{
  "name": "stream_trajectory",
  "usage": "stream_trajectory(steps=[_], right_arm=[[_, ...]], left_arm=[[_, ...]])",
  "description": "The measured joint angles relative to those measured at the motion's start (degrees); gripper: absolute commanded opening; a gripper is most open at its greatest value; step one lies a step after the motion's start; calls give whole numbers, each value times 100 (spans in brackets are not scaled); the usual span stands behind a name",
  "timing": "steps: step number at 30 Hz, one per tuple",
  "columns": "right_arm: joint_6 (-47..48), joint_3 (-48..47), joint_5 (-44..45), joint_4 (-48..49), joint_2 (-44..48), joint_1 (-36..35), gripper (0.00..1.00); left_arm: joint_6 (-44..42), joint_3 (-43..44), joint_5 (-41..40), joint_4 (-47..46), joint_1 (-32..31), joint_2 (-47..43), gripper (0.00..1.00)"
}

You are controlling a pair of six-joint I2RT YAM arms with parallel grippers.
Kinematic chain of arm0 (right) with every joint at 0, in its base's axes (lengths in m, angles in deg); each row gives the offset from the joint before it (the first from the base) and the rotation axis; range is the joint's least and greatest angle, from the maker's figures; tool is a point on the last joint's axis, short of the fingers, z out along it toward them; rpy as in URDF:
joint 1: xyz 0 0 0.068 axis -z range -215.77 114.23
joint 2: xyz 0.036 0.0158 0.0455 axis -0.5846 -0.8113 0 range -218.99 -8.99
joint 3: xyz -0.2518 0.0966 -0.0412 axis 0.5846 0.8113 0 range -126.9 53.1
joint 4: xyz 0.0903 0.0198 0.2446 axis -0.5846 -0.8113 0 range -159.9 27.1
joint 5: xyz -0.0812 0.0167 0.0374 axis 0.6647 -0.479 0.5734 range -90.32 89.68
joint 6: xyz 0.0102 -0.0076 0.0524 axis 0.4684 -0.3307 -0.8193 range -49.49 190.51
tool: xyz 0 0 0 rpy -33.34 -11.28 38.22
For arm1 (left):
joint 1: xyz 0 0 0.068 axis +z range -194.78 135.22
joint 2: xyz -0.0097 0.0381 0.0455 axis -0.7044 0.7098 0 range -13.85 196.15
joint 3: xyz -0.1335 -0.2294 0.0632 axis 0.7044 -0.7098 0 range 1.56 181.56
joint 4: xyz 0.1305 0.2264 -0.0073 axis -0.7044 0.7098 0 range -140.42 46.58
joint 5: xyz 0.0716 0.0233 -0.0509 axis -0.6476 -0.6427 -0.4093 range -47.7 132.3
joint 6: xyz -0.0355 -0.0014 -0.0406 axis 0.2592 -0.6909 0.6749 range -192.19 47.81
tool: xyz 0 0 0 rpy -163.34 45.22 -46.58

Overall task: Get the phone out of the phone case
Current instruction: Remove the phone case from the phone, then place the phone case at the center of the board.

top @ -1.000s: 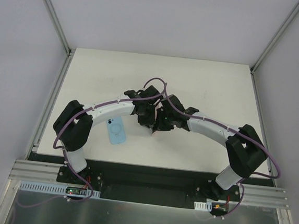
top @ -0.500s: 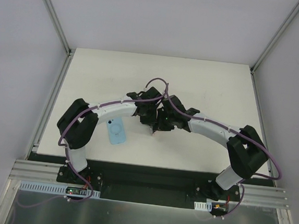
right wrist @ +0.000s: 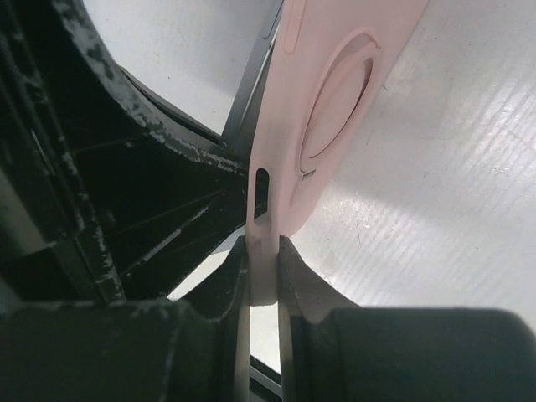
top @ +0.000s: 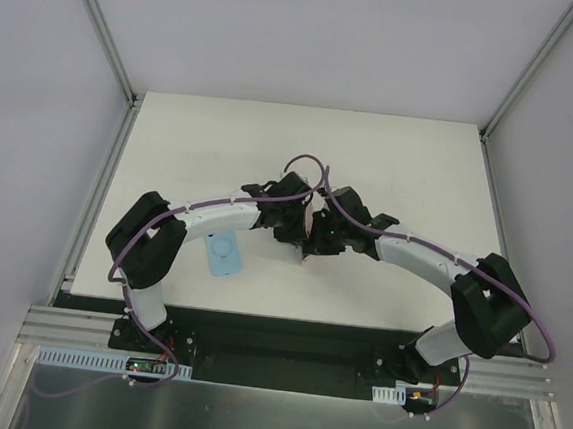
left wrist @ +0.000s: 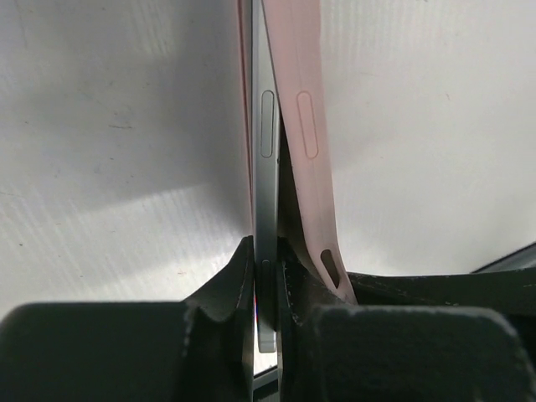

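The phone [left wrist: 265, 167] shows edge-on in the left wrist view: a thin grey metal band with a long side button set in it. The phone case [left wrist: 306, 126] is pale pink and soft-looking, with a raised button outline and a slot cut near its end. The case is peeled off the phone along this side, touching it at the far end and splaying away to the right near the fingers. In the right wrist view the case's back has a large round recess.

The left gripper [left wrist: 266, 276] is clenched on the phone's edge, and the right gripper [right wrist: 264, 276] is clenched on the end of the case beside the slot.

Both grippers meet around the middle of the worktop [top: 411, 165], slightly nearer the near edge. From above only a thin pale sliver shows between them, running roughly from the near edge towards the far edge. The phone stands on its edge, its long axis pointing away from the left wrist.

A light-blue flat item [top: 225, 256] lies under the left arm, towards the near left corner.
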Motion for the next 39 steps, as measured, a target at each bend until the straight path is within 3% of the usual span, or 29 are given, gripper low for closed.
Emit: stream_trajectory(steps=[20,27,34,39], right_arm=[[844,-118,302,-402,1558,-20,1],[1484,-225,341,-997,2205,-31,1],[2024,-308,977,-3228,2601,-164,1],[1921,-334,1327,-3558,2664,-179,2]], left_arm=[[-103,-310,894,-446,339,-1274,0],[-179,-308,1399,-584,339,-1497,0],[-791,-452,461,671,1233,-1537,0],[-885,-452,85,763,1394,-1563,0]])
